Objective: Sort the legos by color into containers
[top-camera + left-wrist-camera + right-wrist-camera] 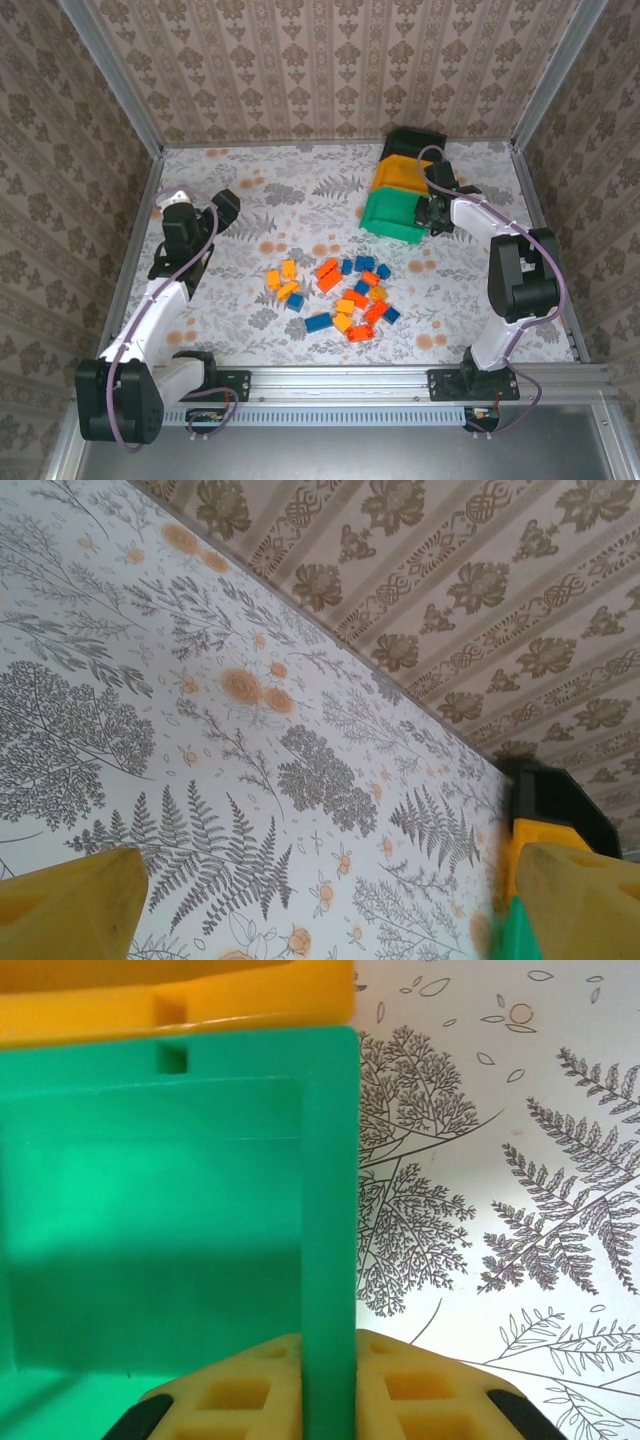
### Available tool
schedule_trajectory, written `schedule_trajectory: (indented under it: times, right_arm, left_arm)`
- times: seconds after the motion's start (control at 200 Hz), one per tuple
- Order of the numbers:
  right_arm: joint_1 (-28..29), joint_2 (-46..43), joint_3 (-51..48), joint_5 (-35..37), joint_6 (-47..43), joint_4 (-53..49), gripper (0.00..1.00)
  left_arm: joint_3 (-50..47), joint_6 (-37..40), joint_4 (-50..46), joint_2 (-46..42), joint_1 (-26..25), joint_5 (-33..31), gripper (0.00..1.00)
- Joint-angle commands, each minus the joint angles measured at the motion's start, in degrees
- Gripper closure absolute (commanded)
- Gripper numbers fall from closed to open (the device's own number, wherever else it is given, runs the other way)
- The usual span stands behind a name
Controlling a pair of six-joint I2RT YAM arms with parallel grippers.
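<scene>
Yellow fingers [240,1400] of the right gripper [330,1385] clench the side wall of the green bin [150,1240]. Just behind it stand the yellow bin [400,176] and black bin [410,142]; legos [340,292] lie scattered in front, leftward. Far left, the left gripper [330,900] hangs released, empty

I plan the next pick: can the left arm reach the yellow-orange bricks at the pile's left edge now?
Probably yes: the left gripper is open and holds nothing, and bare table lies between it and those yellow-orange bricks.
</scene>
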Motion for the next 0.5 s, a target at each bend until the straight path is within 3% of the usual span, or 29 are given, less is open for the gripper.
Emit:
schedule_trajectory:
  times: [0.0,0.495]
  right_arm:
    - [1.16,0.90,1.79,-1.48,-5.94,-4.65,0.82]
    - [5.85,7.55,14.10,-6.15,-27.21,-4.41,0.86]
  left_arm:
    - [2.58,1.94,-1.25,0.76,-0.73,1.41,0.04]
    - [5.27,5.04,-6.47,2.97,-1.72,6.71,0.06]
